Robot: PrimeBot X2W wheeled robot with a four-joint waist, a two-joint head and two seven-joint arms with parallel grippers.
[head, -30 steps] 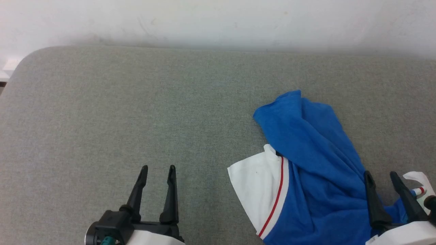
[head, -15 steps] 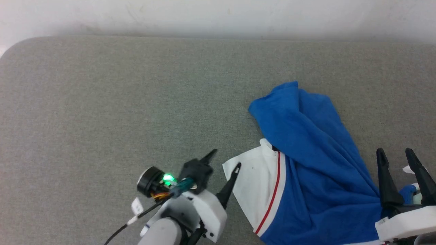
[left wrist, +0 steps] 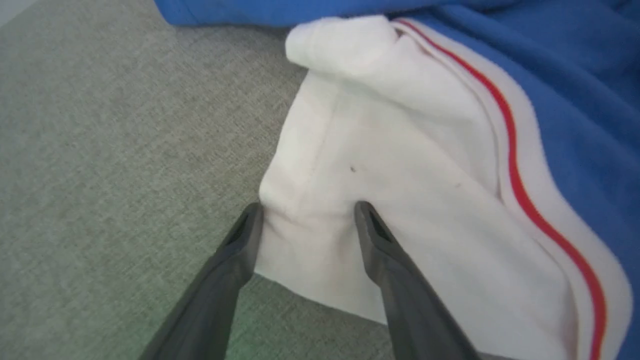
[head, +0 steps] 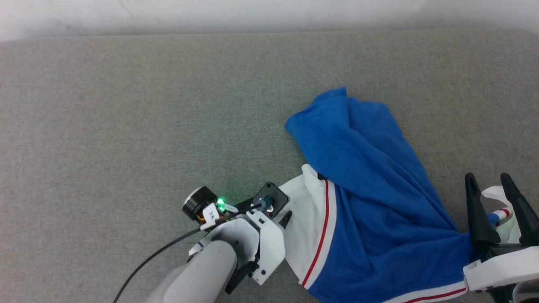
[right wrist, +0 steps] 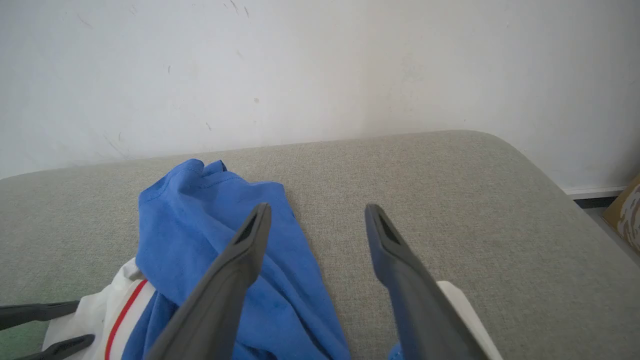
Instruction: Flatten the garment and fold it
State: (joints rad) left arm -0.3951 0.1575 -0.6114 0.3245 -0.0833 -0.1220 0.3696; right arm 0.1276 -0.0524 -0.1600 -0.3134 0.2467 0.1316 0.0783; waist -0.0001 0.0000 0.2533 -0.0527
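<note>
While shirt (head: 366,189) lies crumpled, left hand (left wrist: 307,207) nearer, parted astride white sleeve (left wrist: 380,165) edge; right hand (head: 487,179) parted too, empty, at shirt's right.

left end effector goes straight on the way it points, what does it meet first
The white sleeve of the garment; the open left end effector has its edge between the fingers, contact unclear.

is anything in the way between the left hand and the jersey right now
Nothing visible is. The left hand is open, its fingers set to either side of a fold at the edge of the garment's white sleeve, on the grey padded surface.
</note>
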